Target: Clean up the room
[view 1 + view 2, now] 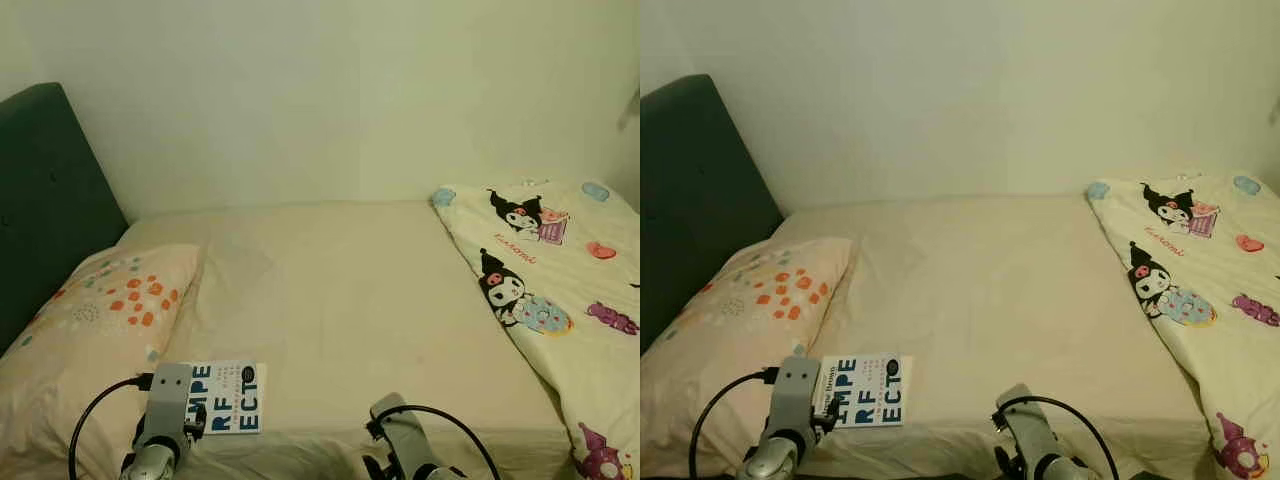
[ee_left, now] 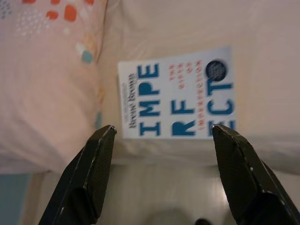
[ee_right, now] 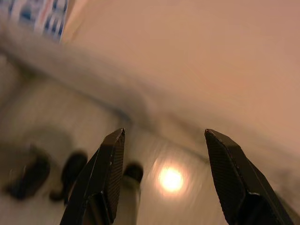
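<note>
A white book (image 1: 228, 396) with big blue letters lies flat on the bed's near edge, just right of a dotted pillow (image 1: 90, 330). My left arm (image 1: 165, 415) is raised at the bed's front, partly over the book's left side. In the left wrist view the left gripper (image 2: 161, 133) is open, the book (image 2: 178, 96) lying past its fingertips with nothing between them. My right arm (image 1: 405, 440) is low at the bed's front edge. The right gripper (image 3: 164, 136) is open and empty over the floor.
A cream mattress (image 1: 350, 300) spans the view against a pale wall. A dark green headboard (image 1: 45, 200) stands on the left. A cartoon-print quilt (image 1: 560, 290) covers the bed's right side. Dark shapes (image 3: 70, 173) lie blurred on the floor.
</note>
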`<state>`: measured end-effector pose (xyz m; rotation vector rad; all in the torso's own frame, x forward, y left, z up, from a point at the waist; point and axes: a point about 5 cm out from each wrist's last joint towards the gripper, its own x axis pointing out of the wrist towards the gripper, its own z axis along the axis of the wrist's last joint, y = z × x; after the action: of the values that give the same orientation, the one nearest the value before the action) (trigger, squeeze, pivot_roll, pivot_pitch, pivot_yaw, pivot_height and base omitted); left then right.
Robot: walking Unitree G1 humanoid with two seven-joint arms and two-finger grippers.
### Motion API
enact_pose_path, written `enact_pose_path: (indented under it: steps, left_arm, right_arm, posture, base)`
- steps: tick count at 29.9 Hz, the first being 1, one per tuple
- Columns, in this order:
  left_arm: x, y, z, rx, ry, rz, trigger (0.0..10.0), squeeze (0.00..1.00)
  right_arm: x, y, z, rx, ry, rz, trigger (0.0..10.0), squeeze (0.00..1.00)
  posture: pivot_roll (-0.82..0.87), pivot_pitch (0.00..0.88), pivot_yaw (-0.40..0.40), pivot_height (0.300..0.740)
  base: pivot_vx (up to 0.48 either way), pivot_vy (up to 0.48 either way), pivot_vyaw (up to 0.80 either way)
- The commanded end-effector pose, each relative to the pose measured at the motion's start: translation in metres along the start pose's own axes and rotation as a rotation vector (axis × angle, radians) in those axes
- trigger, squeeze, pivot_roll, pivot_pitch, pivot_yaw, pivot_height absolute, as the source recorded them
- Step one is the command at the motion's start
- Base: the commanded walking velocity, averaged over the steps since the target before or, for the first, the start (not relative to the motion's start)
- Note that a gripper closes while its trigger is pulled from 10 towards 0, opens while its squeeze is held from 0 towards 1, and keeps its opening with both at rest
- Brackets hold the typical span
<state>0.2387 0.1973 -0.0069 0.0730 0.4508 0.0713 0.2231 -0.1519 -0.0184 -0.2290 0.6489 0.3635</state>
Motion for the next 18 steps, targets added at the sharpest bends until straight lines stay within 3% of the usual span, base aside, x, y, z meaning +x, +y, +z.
enact_pose_path:
  steps: [1,3,4,5,11,18]
  left_arm:
    - [-0.001,-0.004,0.003,-0.02,-0.05,-0.006,10.0,0.0]
    - [-0.002,-0.008,0.013,-0.051,-0.112,0.0,10.0,0.0]
    - [-0.002,-0.008,0.013,-0.051,-0.112,0.0,10.0,0.0]
    - [-0.002,-0.012,0.02,-0.053,-0.146,-0.014,10.0,0.0]
    - [0.001,-0.019,0.03,-0.03,-0.176,-0.052,10.0,0.0]
    - [0.002,-0.022,0.039,-0.032,-0.215,-0.077,10.0,0.0]
  right_arm:
    - [0.002,-0.002,0.02,0.104,-0.134,-0.043,10.0,0.0]
    - [0.0,-0.006,0.049,0.203,-0.3,-0.078,10.0,0.0]
    - [0.0,-0.006,0.049,0.203,-0.3,-0.078,10.0,0.0]
    - [-0.002,-0.011,0.066,0.224,-0.372,-0.1,10.0,0.0]
    - [-0.001,-0.022,0.081,0.222,-0.395,-0.162,10.0,0.0]
    - [0.001,-0.023,0.088,0.239,-0.417,-0.18,10.0,0.0]
  posture:
    - [-0.06,0.012,0.04,0.74]
    - [-0.06,0.015,0.037,0.74]
    - [-0.06,0.015,0.037,0.74]
    - [-0.06,0.017,0.035,0.74]
    - [-0.06,0.026,0.033,0.74]
    - [-0.06,0.035,0.036,0.74]
  base:
    - [0.0,0.0,0.0]
    - [0.0,0.0,0.0]
    - [0.0,0.0,0.0]
    - [0.0,0.0,0.0]
    - [0.0,0.0,0.0]
    - [0.0,-0.376,0.0]
